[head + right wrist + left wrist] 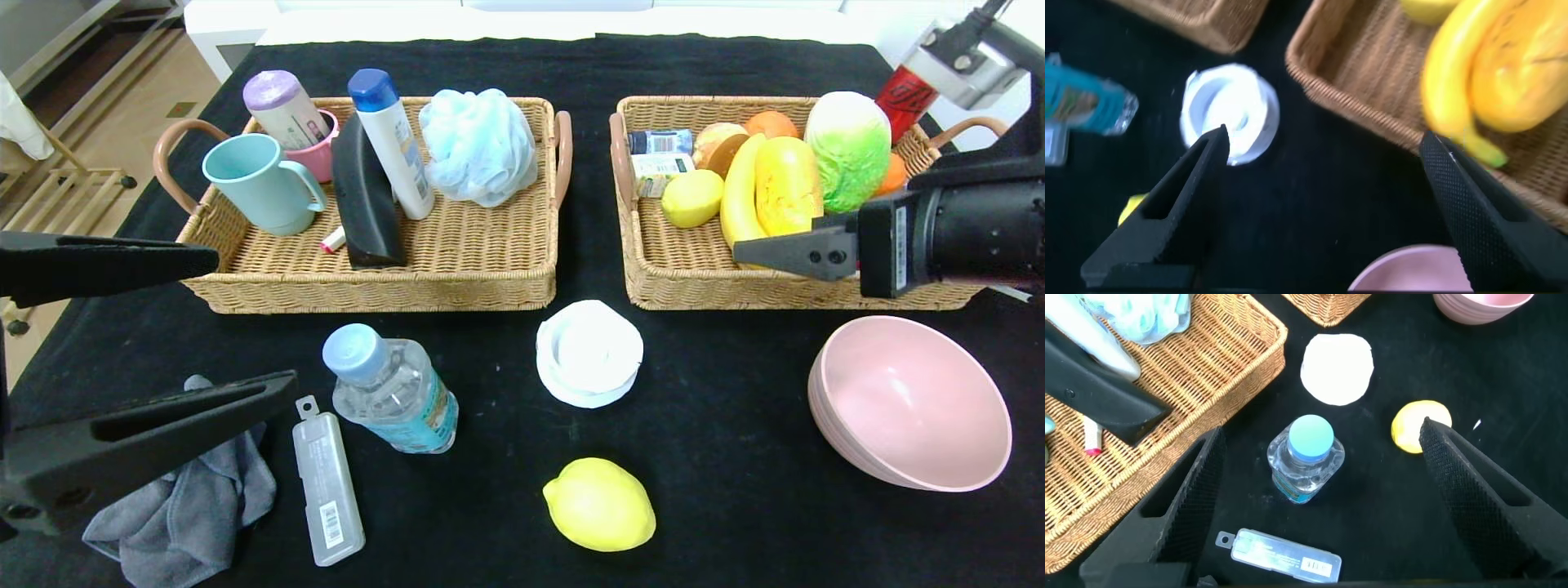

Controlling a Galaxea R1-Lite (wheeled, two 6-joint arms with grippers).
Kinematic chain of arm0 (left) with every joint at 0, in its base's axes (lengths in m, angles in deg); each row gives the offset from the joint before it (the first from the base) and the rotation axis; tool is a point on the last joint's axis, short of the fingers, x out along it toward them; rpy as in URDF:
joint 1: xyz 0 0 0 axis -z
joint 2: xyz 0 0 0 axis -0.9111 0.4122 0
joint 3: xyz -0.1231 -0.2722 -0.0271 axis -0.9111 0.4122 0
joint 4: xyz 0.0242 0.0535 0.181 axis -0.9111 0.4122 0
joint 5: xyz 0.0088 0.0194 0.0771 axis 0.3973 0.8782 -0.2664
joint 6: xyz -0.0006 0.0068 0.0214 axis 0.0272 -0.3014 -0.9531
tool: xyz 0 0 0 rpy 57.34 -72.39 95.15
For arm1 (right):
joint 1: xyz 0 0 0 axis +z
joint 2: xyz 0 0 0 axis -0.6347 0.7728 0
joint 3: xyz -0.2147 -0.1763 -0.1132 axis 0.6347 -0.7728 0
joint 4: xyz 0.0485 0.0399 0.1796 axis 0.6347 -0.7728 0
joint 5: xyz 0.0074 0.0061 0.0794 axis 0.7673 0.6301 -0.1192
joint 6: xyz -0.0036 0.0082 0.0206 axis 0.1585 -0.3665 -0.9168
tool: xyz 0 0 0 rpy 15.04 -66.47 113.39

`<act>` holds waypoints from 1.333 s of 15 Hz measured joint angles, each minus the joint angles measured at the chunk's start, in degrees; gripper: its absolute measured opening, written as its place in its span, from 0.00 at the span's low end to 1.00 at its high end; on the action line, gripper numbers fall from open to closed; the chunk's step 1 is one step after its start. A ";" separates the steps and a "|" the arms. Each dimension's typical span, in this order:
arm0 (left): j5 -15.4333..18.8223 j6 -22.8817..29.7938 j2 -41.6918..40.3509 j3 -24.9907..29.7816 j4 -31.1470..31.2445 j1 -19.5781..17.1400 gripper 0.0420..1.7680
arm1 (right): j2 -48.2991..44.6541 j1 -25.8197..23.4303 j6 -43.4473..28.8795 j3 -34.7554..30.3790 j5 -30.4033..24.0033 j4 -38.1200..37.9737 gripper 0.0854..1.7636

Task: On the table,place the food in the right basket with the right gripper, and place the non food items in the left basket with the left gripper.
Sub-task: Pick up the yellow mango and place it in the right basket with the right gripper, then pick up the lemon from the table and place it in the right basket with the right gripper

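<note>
right gripper: fingers spread wide, holding nothing; hangs over the front rim of the right basket, tip pointing toward 9 o'clock. Only one finger is clear in the head view; the right wrist view shows both apart.
left gripper: also wide and empty, at 8 o'clock of the table, hanging over the near left items.
right basket contents: lemon, banana, speckled yellow-orange fruit, cabbage, oranges and small packets behind. Food is grouped here, so sorting looks partly done.
left basket: teal mug, pink cup with a purple-capped tube, black curved case, white lotion bottle, blue bath pouf, small lipstick-like stick. Non-food is grouped here.
loose food: second lemon at 6 o'clock of the table; water bottle at 7 o'clock, upright but leaning, between the left gripper's fingers in the left wrist view, not touched.
loose non-food: grey cloth and clear plastic case at 7–8 o'clock; white lid stack at centre; pink bowls at 4 o'clock.
likely reason for pose: right gripper seems free to go for the lemon or the bottle next; left is nearest the cloth and the case.
hidden/unclear: cloth partly under the left finger; red can behind the right arm is mostly covered; packet labels unreadable; the right basket's far right end is blocked by the arm.
</note>
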 joint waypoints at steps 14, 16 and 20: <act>0.02 0.00 -0.02 0.05 -0.02 0.00 0.97 | 0.71 15.02 4.66 -18.52 3.28 14.08 0.96; 0.02 0.00 -0.02 0.05 0.00 0.00 0.97 | 1.93 16.79 4.74 -18.97 3.64 14.43 0.96; 0.00 0.00 -0.05 0.05 0.00 0.00 0.97 | 3.79 19.44 4.77 -19.52 4.97 14.88 0.96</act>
